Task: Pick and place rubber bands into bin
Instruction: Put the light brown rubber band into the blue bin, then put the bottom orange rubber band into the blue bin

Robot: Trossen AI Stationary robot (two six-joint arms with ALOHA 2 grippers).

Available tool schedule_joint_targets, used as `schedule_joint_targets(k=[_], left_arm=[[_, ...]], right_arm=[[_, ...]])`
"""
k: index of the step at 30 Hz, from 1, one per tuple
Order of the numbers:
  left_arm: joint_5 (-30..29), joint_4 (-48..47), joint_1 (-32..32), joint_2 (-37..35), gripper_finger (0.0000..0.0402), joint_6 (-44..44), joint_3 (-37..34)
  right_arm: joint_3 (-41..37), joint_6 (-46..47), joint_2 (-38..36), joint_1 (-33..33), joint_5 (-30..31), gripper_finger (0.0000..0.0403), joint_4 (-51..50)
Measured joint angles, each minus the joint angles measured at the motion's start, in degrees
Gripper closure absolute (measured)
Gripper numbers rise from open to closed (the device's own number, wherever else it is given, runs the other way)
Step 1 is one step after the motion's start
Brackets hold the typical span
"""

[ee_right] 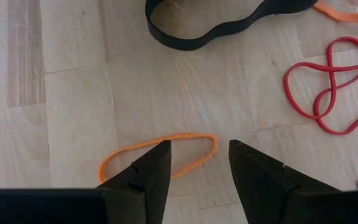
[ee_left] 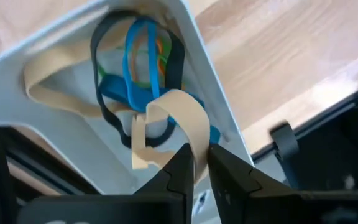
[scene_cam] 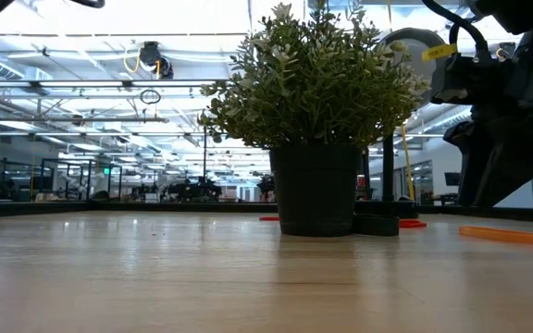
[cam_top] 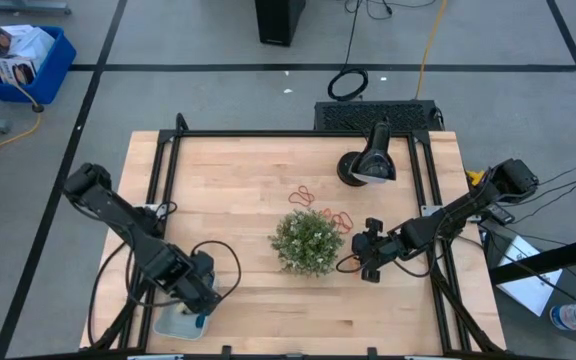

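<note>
My left gripper (cam_top: 200, 303) is at the near left, over the pale light-blue bin (cam_top: 173, 325), shut on a wide tan rubber band (ee_left: 173, 118). The bin (ee_left: 55, 112) holds several bands: blue (ee_left: 135, 68), dark, orange, green and tan. My right gripper (cam_top: 367, 256) is open to the right of the potted plant (cam_top: 308, 240), its fingers pointing down on either side of an orange rubber band (ee_right: 185, 144) that lies flat on the table. A black band (ee_right: 210, 28), a red one (ee_right: 328, 87) and another orange one (ee_right: 347, 12) lie beyond it. My left gripper pinches the tan band between its two fingertips (ee_left: 178, 168), on a short stretch of the strip (ee_left: 191, 140). The fingers come from above, pointing down into the bin. The band curls up from the tips in a slack loop, and its other end hangs over the bands in the bin.
The plant (scene_cam: 317, 111) in its black pot stands mid-table. More red and orange bands (cam_top: 320, 208) lie just beyond it. A black lamp-like object (cam_top: 368, 165) stands at the far right. A black frame (cam_top: 268, 133) borders the table.
</note>
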Motion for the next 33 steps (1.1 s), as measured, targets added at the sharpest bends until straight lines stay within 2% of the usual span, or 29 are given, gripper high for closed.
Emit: schedule_joint_targets(k=[6,15,23,28,33], left_arm=[[-2.26,-1.20,0.39,2.11,0.0316,1.86,0.00],[-1.39,-4.38,0.48,4.49,0.0248,4.10,0.00],[-0.72,-4.36,1.63,1.77,0.0238,3.17,-0.02],[-7.73,-4.23,1.70,-2.48,0.0238,3.43,-0.02],[-21.93,-2.57,1.66,-6.50,0.0238,8.31,-0.02]], right_arm=[[0.00,-0.22,0.00,0.00,0.00,0.0248,0.09],[0.00,-0.44,0.00,0.00,0.00,0.0247,0.20],[0.00,-0.44,0.00,0.00,-0.02,0.0247,0.20],[0.00,-0.44,0.00,0.00,-0.02,0.0247,0.18],[0.00,-2.60,0.00,0.00,-0.02,0.0247,0.05]])
